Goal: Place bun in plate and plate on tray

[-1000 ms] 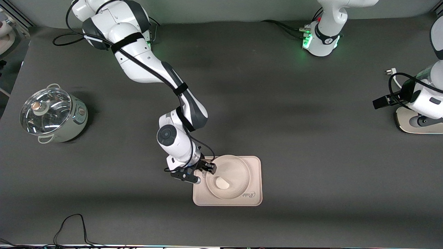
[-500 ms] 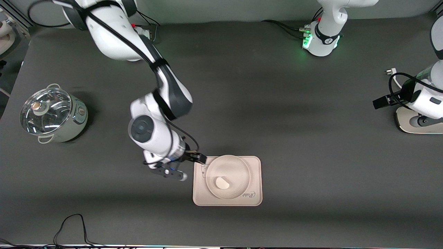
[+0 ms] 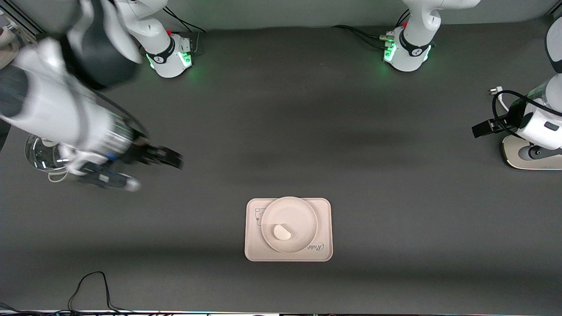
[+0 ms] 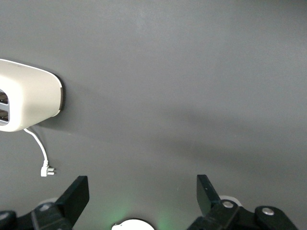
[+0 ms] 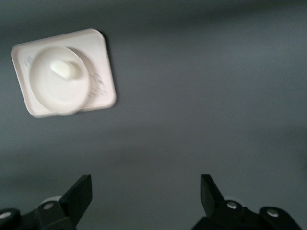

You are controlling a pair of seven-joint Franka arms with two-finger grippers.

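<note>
The white bun [image 3: 282, 232] lies in the round cream plate [image 3: 299, 214]. That plate rests on the rectangular tray [image 3: 253, 250] printed with a word. The right wrist view shows the bun [image 5: 66, 68], the plate [image 5: 45, 93] and the tray [image 5: 103, 93] well away from my right gripper [image 5: 146, 191], which is open and holds nothing. This right gripper [image 3: 169, 159] hangs blurred over bare table beside the pot. My left gripper [image 3: 480, 130] waits open and holding nothing [image 4: 143, 191] at the left arm's end, over bare table.
A glass-lidded pot [image 3: 41, 156] stands at the right arm's end, partly hidden by the right arm. A white appliance [image 3: 531, 163] [image 4: 29, 103] with a loose plug [image 4: 48, 171] sits below the left arm. A black cable [image 3: 92, 285] loops at the table's near edge.
My right gripper has opened off the plate's rim and swung up and away toward the pot. Plate, bun and tray stay where they were. The left arm has not moved.
</note>
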